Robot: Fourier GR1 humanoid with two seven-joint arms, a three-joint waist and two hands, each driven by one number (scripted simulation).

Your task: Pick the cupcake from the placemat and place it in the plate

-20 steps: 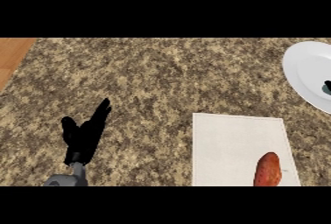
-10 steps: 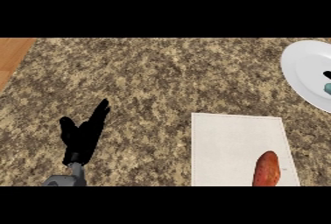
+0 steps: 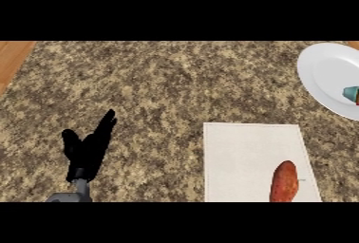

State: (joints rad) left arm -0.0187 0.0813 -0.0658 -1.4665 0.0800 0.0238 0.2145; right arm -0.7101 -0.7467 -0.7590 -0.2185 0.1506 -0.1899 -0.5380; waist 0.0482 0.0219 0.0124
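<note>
A white plate [image 3: 324,80] lies at the counter's far right, cut off by the view's edge. A small teal and red object [image 3: 351,93], apparently the cupcake, sits on the plate at that edge and only part of it shows. The white placemat [image 3: 242,156] lies at the lower right. My left hand [image 3: 85,151] rests at the lower left with fingers straight and up, open and holding nothing, far from both the placemat and the plate. My right hand shows nowhere.
An orange-brown sweet potato [image 3: 284,181] lies on the placemat near its lower right corner. The speckled granite counter [image 3: 161,90] fills the view. A strip of wood [image 3: 13,57] runs along the counter's upper left edge.
A dark shape over the plate at the right edge has gone, and the teal and red object shows there instead. The left hand has stayed put.
</note>
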